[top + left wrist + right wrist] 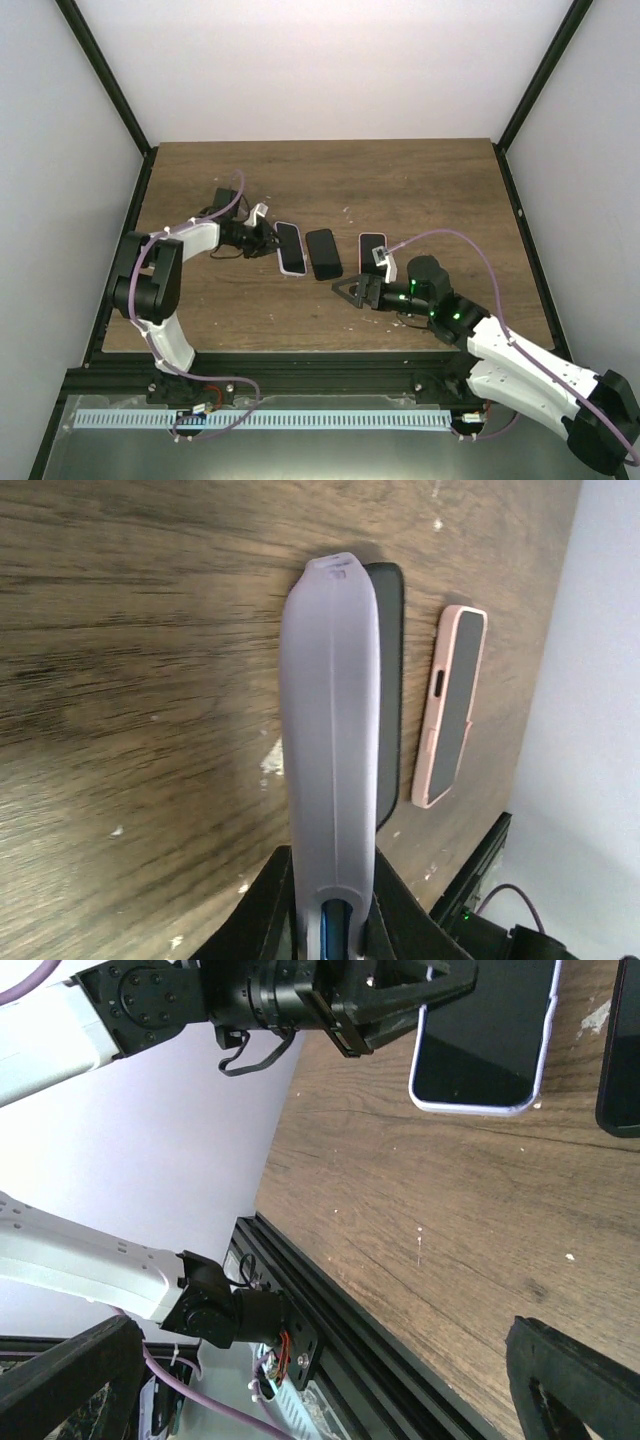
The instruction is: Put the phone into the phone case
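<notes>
A phone with a dark screen sits inside a lavender phone case [291, 248] that is held just above the wooden table [400, 180]. My left gripper [268, 240] is shut on the case's left long side. In the left wrist view the case [330, 710] runs edge-on out of the jaws, and a blue phone edge shows through its port cut-out. The right wrist view shows the cased phone [485, 1045] screen up, with the left gripper [400, 1000] on its long side. My right gripper [350, 292] hangs open in front of the phones, holding nothing, with both fingers [570, 1375] wide apart.
A black phone-shaped slab [323, 254] lies right of the lavender case, close beside it [388, 670]. A phone in a pink case [373, 250] lies further right [452, 705]. Black frame rails run along the table's near edge [330, 1300] and its sides.
</notes>
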